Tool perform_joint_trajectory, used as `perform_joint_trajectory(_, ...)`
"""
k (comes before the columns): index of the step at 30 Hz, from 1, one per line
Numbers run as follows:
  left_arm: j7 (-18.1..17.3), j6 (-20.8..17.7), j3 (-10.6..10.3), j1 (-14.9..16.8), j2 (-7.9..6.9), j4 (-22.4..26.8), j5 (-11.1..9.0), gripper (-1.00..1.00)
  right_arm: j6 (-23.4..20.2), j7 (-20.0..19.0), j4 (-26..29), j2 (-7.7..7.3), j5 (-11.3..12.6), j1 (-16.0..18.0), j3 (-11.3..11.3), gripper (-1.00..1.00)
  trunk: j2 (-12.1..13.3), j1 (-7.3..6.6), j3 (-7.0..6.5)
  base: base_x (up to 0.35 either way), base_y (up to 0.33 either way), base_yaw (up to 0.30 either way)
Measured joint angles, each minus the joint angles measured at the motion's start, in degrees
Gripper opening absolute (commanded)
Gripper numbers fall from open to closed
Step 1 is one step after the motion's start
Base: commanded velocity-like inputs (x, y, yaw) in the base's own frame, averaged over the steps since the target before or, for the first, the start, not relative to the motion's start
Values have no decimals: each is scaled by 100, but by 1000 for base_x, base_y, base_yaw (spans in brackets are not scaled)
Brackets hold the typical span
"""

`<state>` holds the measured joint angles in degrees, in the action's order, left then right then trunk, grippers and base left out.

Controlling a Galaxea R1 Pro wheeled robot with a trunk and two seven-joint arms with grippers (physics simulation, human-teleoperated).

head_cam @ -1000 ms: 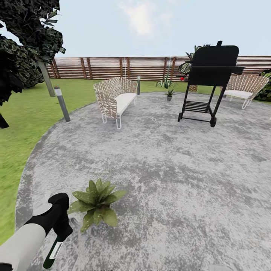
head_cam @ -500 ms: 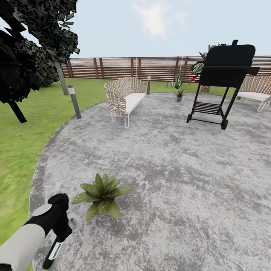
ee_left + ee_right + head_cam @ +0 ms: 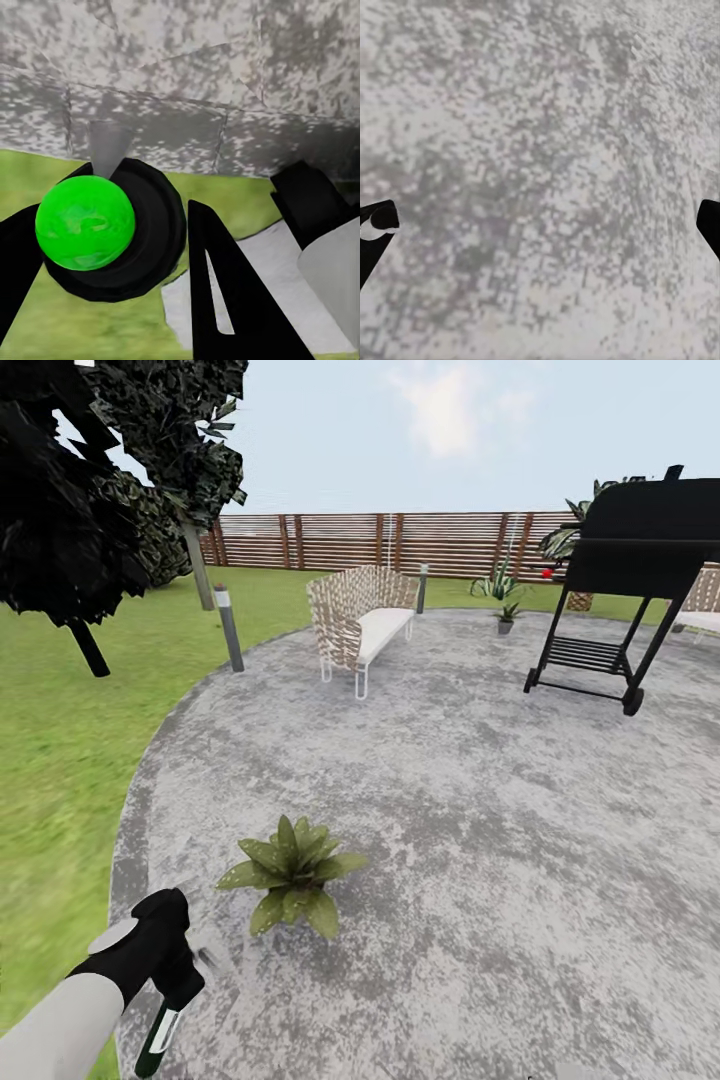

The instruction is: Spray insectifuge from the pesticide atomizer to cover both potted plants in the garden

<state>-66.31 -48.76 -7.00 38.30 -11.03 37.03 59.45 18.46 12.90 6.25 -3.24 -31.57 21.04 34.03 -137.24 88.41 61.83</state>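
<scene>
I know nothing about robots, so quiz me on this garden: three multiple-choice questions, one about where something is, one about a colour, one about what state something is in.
1. Where does the nearest potted plant stand?
A. on the grass
B. on the paved patio
C. on the bench

2. What colour is the barbecue grill?
A. black
B. red
C. white

3. What is the left gripper doing?
A. hanging empty
B. holding the pesticide atomizer
C. touching the plant

Answers:
1 B, grey paved patio surrounds it.
2 A, its hood and frame are black.
3 B, the dark green pesticide atomizer hangs below the closed fingers.
</scene>
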Motion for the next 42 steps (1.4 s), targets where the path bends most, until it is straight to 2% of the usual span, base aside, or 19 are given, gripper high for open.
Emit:
perform_joint_trajectory(3,93,0,109,0,-11,-55,-115,-100,-4,-4,0,-8,-7,0,0,100,0,-1,0,79,0,7)
perform_joint_trajectory(6,335,12,506,0,16,-71,-256,-100,-5,-2,0,-9,-9,0,-7,100,0,-3,0,294,0,1)
perform_joint_trajectory(8,448,5,572,0,53,-74,-287,-100,-5,-1,0,-9,-9,0,-8,100,0,-3,0,328,0,0)
perform_joint_trajectory(13,500,3,611,-8,128,-90,-313,-100,-5,-3,0,-9,-7,0,-6,100,0,-3,0,305,0,0)
perform_joint_trajectory(18,509,12,608,-9,274,-183,-299,-100,1,4,0,-1,0,0,0,100,0,0,0,71,0,136)
perform_joint_trajectory(28,512,7,604,-9,304,-197,-300,-100,1,10,0,0,0,0,-1,100,0,3,0,-100,-61,272)
perform_joint_trajectory(37,520,6,611,-10,357,-137,-284,-100,1,11,1,0,0,1,-2,100,0,0,0,-149,-261,272)
perform_joint_trajectory(42,524,6,612,-9,358,-136,-284,-100,-2,5,2,-1,0,0,-1,100,0,0,0,-6,-308,75)
